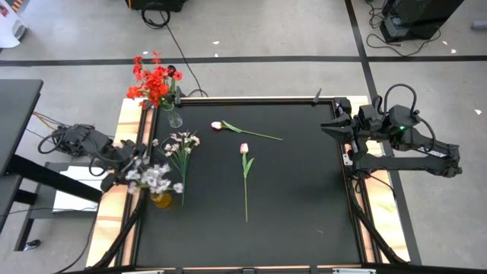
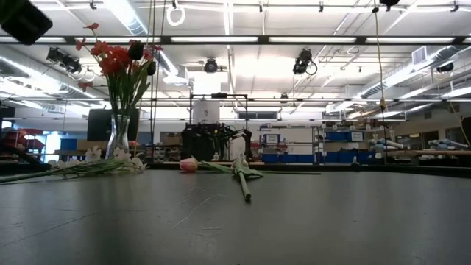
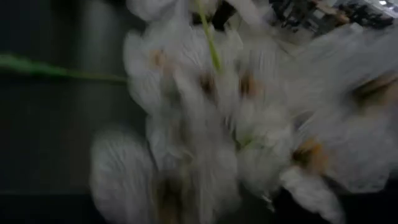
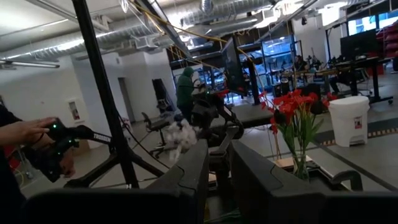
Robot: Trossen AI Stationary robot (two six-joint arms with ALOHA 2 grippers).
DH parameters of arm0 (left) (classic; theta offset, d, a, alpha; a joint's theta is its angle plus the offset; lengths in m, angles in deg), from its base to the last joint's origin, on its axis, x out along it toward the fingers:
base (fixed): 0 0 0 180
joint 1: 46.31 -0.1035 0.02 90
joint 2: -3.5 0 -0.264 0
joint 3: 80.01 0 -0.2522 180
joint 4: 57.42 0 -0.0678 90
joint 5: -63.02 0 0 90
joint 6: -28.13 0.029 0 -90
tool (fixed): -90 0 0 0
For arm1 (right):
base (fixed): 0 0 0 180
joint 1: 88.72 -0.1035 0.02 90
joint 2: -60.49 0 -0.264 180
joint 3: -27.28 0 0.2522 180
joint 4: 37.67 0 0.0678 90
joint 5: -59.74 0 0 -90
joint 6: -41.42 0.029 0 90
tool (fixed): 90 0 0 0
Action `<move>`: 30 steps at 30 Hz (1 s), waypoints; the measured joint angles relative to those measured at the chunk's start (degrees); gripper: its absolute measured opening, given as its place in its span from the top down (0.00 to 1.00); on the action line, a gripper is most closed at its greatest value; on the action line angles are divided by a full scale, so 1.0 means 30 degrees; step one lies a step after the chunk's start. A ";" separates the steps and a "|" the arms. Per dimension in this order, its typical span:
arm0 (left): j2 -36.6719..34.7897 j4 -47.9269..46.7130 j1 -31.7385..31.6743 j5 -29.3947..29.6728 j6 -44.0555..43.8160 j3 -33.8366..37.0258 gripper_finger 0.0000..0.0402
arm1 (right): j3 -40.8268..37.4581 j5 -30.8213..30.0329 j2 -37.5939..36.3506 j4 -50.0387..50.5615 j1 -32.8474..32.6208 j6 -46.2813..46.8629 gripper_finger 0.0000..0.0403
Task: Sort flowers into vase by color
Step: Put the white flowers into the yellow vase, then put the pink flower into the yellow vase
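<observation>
At the table's left edge, the left gripper point(image 1: 135, 169) is hovering over an amber vase point(image 1: 161, 199), with a white spray point(image 1: 156, 178) bunched right at its tip; whether its fingers are pinching the stem or spread cannot be told from any view. The left wrist view is showing only blurred white blossoms point(image 3: 236, 124) filling the picture, with a thin green stem among them.

The high view is laying out the rest: a second white spray point(image 1: 181, 144) is lying flat on the black table point(image 1: 304, 190) just beside the vase, and two pink tulips are lying near the middle, one point(image 1: 245, 164) with its stem running toward the near edge and another point(image 1: 228, 128) angled across the far part. The red flowers point(image 1: 154, 82) are standing in a clear glass vase point(image 1: 175, 116) at the far left corner.

The low view is giving what the overhead picture cannot: the clear vase upright and the red blooms rising well above it, the tulips flat on the surface.

The right gripper point(image 1: 337, 125) is waiting at the table's right edge; its wrist view is showing the fingers point(image 4: 261, 180) set narrowly apart with nothing between, and a person's hand point(image 4: 28, 132) on a device in the room.
</observation>
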 joint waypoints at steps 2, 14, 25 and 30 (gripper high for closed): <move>0.0015 -0.0108 -0.0004 -0.0004 -0.0736 0.0010 0.33 | 0.0000 0.0000 0.0000 0.0000 0.0000 0.0000 0.81; 0.0007 -0.0339 0.0003 -0.2145 -0.4286 -0.1182 0.18 | 0.0000 0.0000 0.0000 0.0000 -0.0003 0.0000 0.81; -0.0007 -0.0792 0.0003 0.4608 -0.2633 -0.5579 0.27 | 0.0000 0.0000 0.0006 0.0000 0.0000 0.0000 0.81; 0.0424 0.4395 0.0136 0.7932 -0.0946 -0.5746 0.29 | 0.0000 0.0000 0.0000 0.0000 0.0000 0.0000 0.81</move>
